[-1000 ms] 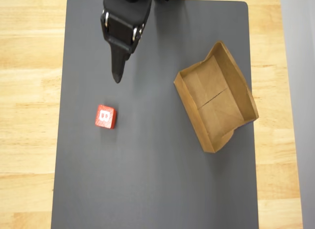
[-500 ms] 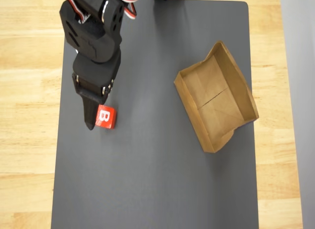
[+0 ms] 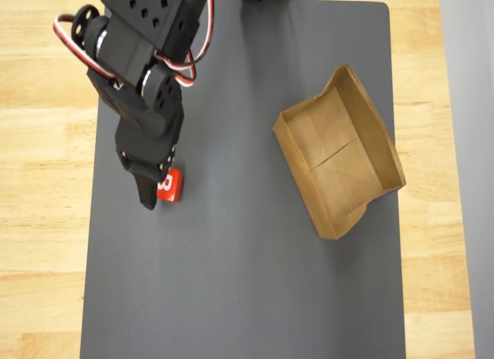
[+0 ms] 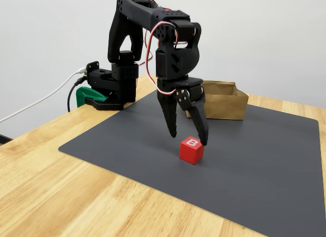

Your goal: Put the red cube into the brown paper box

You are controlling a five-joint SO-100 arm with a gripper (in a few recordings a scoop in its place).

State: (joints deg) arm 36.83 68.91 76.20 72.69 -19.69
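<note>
White "B" atop the red cube (image 4: 191, 149), spread fingers (image 4: 202, 131) straddling it, nothing gripped, on grey mat (image 4: 254, 160).

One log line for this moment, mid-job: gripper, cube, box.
gripper: open, fingers straddling cube, low | red cube: on mat, not lifted | brown paper box: empty, apart from cube | phase: pre-grasp

The place looked like a lab or robotics test bench rather than a home. A pale wooden table (image 4: 61, 196) carried a dark grey mat (image 4: 254, 165), and the black arm's base was fixed at the table edge by a green clamp (image 4: 89, 97). White cables (image 4: 35, 105) ran off behind it, and the wall (image 4: 265, 38) was plain and bare.
</note>
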